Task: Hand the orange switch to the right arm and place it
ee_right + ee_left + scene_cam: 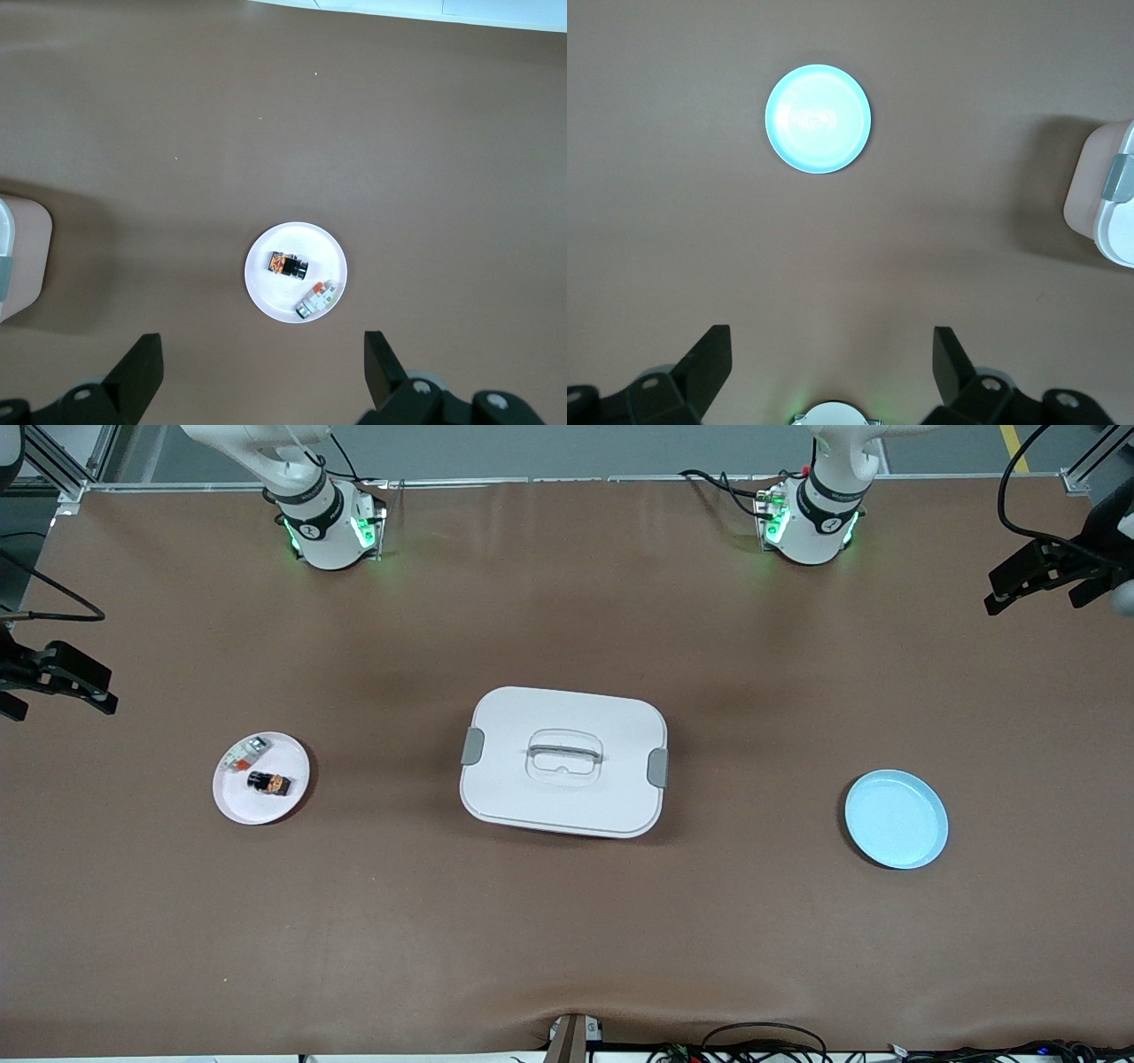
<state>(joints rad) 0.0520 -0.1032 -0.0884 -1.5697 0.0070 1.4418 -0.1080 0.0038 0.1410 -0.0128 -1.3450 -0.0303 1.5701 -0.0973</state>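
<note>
Switch: you've got the orange switch [269, 783] lying on its side on the white plate [237, 802], toward the right arm's end of the table [567, 939], just beside a small white part [246, 755] that shares the plate.
Right tool: your right tool [261, 376] hangs high, fingers spread wide, nothing in them; the plate sits below and slightly ahead of it.
Left tool: your left tool [833, 372] is also spread wide and empty, waiting high with the blue plate [818, 118] on the table below and ahead of it.
Between them: a white lidded box [563, 762] sits mid-table, between the two plates.
Handling: looks tiny, rigid and light, likely hard plastic, so it could skate or flip on the smooth plate if you nudge it.
Grip point: take it across the short width at the orange-copper band, fingers straddling the body, clear of the white part.
Handover: leave one end sticking out so the receiving tool has something to pinch.
Stage: nothing picked up yet by the look of it.
</note>
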